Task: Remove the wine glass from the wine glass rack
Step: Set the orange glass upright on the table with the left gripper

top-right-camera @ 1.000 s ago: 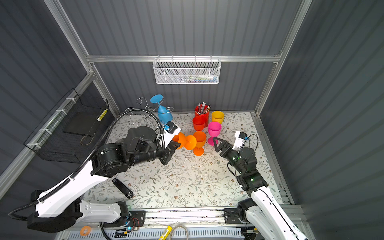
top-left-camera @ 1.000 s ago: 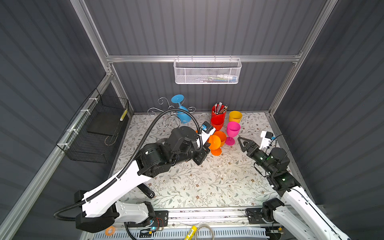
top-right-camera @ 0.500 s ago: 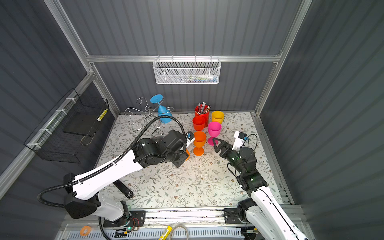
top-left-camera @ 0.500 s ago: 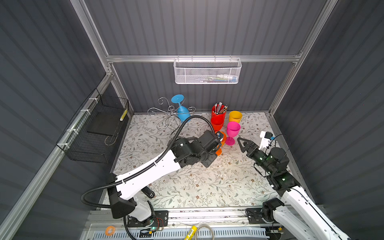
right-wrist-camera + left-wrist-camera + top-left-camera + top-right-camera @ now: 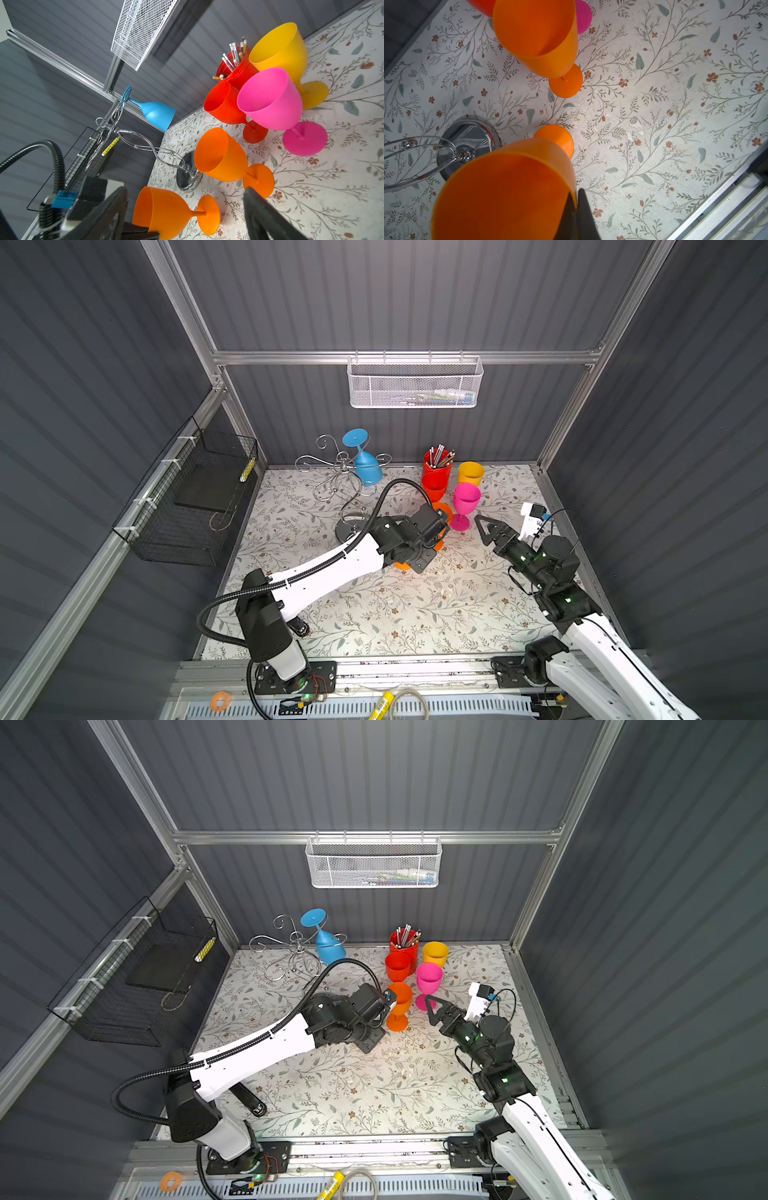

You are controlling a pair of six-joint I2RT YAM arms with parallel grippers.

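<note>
Here, the left gripper is clamped on the rim of an orange wine glass, one finger inside the bowl and one outside. The glass stands upright, long axis vertical. It is clear of the wine glass rack and just beside the rack's round chrome base, with a second orange glass standing near. Whether its foot touches the floral mat cannot be made out. The right gripper is spread wide and empty, pointing toward the cluster of standing glasses. A blue wine glass hangs on the rack, foot up in a scroll arm on the back-wall side, bowl down and leaning. It lies behind and higher than the left gripper, beyond the twisted stem, and the right gripper is well apart from it. Judged from this, the left arm is the nearer one once it lets go. The blue foot would probably have to slide outward along its scroll arm.
</note>
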